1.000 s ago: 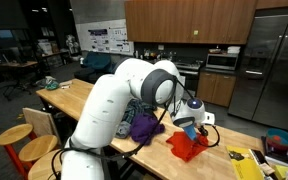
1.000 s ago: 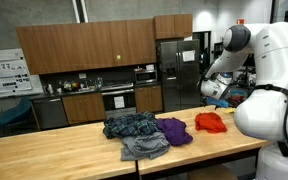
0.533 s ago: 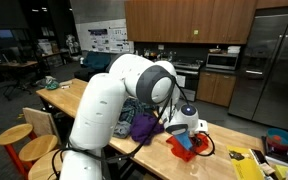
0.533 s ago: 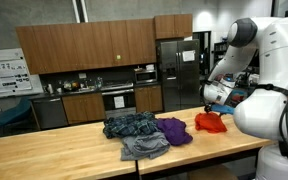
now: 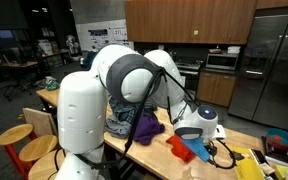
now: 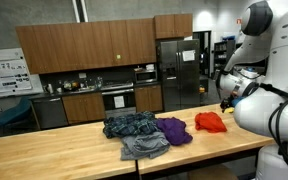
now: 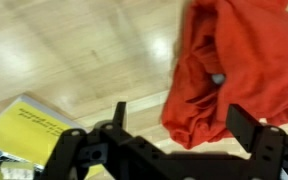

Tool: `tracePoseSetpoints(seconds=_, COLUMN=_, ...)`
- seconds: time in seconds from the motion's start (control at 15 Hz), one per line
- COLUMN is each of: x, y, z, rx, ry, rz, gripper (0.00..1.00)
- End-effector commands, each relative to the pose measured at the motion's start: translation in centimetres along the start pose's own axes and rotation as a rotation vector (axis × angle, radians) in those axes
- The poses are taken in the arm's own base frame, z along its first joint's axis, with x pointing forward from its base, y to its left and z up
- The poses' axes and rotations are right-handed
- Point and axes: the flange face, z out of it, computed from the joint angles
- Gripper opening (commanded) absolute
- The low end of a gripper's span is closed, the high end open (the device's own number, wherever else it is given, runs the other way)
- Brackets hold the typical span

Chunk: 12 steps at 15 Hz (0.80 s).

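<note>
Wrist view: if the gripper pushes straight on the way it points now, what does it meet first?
Probably the near edge of the red cloth, lying between the open fingers of the gripper; one finger lines up with bare wooden table instead. Depth is unclear from this view.

We saw a bulky white arm [image 5: 124, 80] with rounded joints, a black cable [image 5: 180, 90] trailing toward four o'clock, and a black gripper [image 7: 179, 125].

arm [image 5: 134, 85] bent forward and down, claw [image 7: 176, 112] facing down, jaws spread wide.
</note>
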Motion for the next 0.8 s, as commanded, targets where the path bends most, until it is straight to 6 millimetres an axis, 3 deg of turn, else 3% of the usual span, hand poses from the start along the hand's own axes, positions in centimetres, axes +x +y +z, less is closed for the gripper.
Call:
tracePoseSetpoints(seconds=0.0, x=-2.2, y=1.6, z=-1.7, rx=0.002, ry=-0.069, rz=-0.022, gripper=1.00)
tracePoseSetpoints(seconds=0.13, x=-2.6, y=1.5, z=-1.4, rx=0.010, ry=-0.114, rz=-0.052, gripper=1.00)
tracePoseSetpoints(seconds=0.2, x=-3.8, y=1.6, z=-1.4, rx=-0.003, ry=-0.155, rz=-0.078, gripper=1.00)
tracePoseSetpoints(seconds=0.27, x=-4.7, y=0.4, z=-1.8, rx=-0.002, ry=-0.192, rz=-0.110, gripper=1.00)
tracePoseSetpoints(seconds=0.33, x=-4.5, y=-1.9, z=-0.8, rx=0.012, ry=-0.237, rz=-0.177, gripper=1.00)
tracePoseSetpoints(seconds=0.4, x=-5.3, y=-3.8, z=-2.2, rx=0.008, ry=-0.282, rz=-0.228, gripper=1.00)
tracePoseSetpoints(seconds=0.6, x=-3.6, y=-10.2, z=-4.6, rx=-0.059, ry=-0.330, rz=-0.390, gripper=1.00)
tracePoseSetpoints(seconds=0.67, x=-3.5, y=-11.5, z=-3.2, rx=-0.080, ry=-0.290, rz=-0.459, gripper=1.00)
tracePoseSetpoints(seconds=0.73, x=-2.7, y=-14.1, z=-4.0, rx=-0.104, ry=-0.259, rz=-0.504, gripper=1.00)
